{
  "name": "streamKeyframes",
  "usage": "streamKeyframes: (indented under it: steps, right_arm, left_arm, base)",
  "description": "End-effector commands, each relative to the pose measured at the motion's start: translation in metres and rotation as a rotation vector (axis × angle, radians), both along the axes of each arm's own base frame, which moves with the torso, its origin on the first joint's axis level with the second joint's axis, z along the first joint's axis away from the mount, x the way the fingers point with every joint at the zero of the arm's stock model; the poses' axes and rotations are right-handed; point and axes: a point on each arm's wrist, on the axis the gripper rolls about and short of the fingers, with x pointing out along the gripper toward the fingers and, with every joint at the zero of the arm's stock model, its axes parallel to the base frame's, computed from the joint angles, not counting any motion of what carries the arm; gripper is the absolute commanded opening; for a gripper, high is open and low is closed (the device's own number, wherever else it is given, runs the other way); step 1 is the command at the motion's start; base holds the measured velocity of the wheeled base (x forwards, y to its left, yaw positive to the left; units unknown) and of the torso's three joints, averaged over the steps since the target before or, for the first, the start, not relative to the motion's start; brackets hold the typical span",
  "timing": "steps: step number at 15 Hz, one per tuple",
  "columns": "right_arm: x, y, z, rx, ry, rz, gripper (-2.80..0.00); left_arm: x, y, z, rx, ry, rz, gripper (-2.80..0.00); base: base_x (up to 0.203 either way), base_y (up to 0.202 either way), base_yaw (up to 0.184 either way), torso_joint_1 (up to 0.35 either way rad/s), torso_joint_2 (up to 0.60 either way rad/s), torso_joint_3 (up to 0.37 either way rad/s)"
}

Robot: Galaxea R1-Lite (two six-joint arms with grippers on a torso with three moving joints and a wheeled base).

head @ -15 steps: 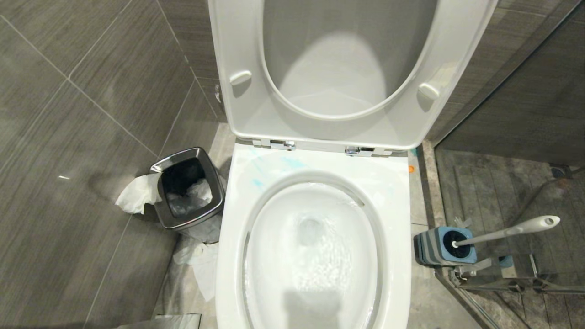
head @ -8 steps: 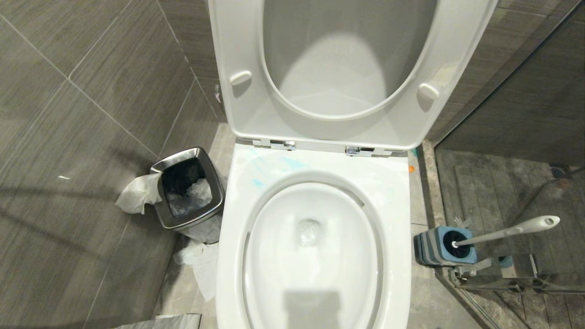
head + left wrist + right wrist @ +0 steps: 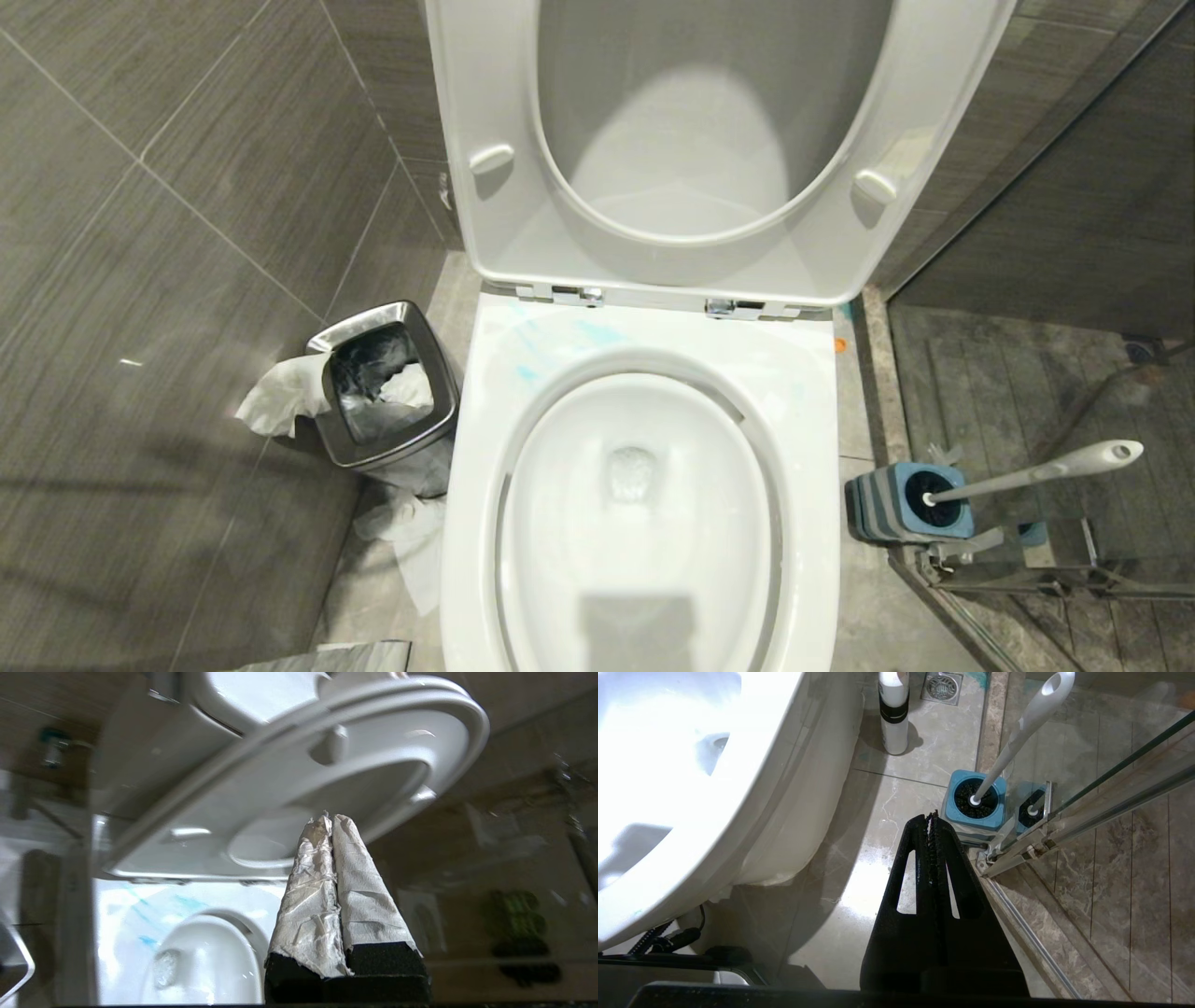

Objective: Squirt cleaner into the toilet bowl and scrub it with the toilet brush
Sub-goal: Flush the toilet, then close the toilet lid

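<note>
The toilet bowl (image 3: 803, 392) stands with its seat and lid raised, and calm water lies in the basin. Thin turquoise smears of cleaner (image 3: 597, 333) mark the back of the rim. The toilet brush (image 3: 1036, 471) rests on the floor to the right of the bowl, its black head down in a blue-and-grey holder (image 3: 887, 509). My left gripper (image 3: 331, 817) is shut and empty, its fingers wrapped in white paper, held in the air before the raised seat. My right gripper (image 3: 931, 815) is shut and empty above the floor, just short of the toilet brush (image 3: 1020, 728). Neither gripper shows in the head view.
A steel-rimmed waste bin (image 3: 383, 392) sits left of the bowl with crumpled tissue (image 3: 280, 397) beside it. A white bottle with a black band (image 3: 894, 709) stands on the floor near a drain (image 3: 943, 683). A glass shower screen with a metal rail (image 3: 1064, 830) runs along the right.
The water swirling in the bowl a second ago has settled. Shadows on the left wall have shifted. The brush and bin have not moved.
</note>
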Motion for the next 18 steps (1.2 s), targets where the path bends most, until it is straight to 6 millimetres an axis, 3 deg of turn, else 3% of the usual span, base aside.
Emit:
streamKeyframes:
  steps: [1, 7, 11, 14, 18]
  right_arm:
    - [0.0, 0.0, 0.0, 0.0, -0.001, 0.001, -2.8]
    - [0.0, 0.0, 0.0, 0.0, -0.001, 0.001, -2.8]
    - [0.0, 0.0, 0.0, 0.0, 0.001, 0.001, -2.8]
    - [0.0, 0.0, 0.0, 0.0, 0.0, 0.001, -2.8]
    - [0.0, 0.0, 0.0, 0.0, 0.0, 0.001, -2.8]
  left_arm:
    - [-0.008, 0.0, 0.0, 0.008, -0.002, -0.12, -2.8]
    - [0.052, -0.018, 0.003, 0.056, -0.018, -0.309, -2.8]
    - [0.107, -0.027, 0.009, 0.084, -0.023, -0.367, -2.8]
    - [0.144, -0.033, 0.007, 0.085, -0.112, -0.352, -2.8]
    - [0.165, -0.04, 0.005, 0.029, -0.166, -0.216, -2.8]
  base:
    - [0.0, 0.0, 0.0, 0.0, 0.0, 0.0]
    - [0.0, 0.0, 0.0, 0.0, 0.0, 0.0]
    - [0.0, 0.0, 0.0, 0.0, 0.0, 0.0]
    - [0.0, 0.0, 0.0, 0.0, 0.0, 0.0]
    - [0.0, 0.0, 0.0, 0.0, 0.0, 0.0]
